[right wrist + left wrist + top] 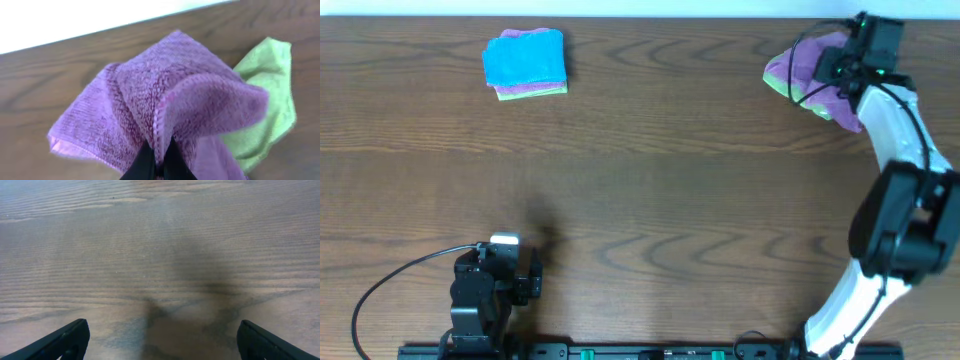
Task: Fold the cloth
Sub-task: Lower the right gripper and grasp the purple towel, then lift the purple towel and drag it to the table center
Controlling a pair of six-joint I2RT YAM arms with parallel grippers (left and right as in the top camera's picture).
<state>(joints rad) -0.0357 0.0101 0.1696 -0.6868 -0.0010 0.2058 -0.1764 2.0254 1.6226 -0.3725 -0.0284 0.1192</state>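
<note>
Purple and fuzzy, the cloth (165, 100) hangs bunched above the far right of the table (670, 150), partly over a green cloth (265, 100), with the right gripper (157, 162) pinched shut on its fold, so lift slowly and leave the green one behind; the left gripper (162, 342) hangs open, empty.

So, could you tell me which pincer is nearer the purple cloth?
Right. The right pincer is shut on a fold of the purple cloth; the left pincer stands open across the table, far from it.

Purple fuzzy cloth (165, 110), bunched and pinched upward, overlapping a lime-green cloth (265, 100), table's far-right corner
</note>
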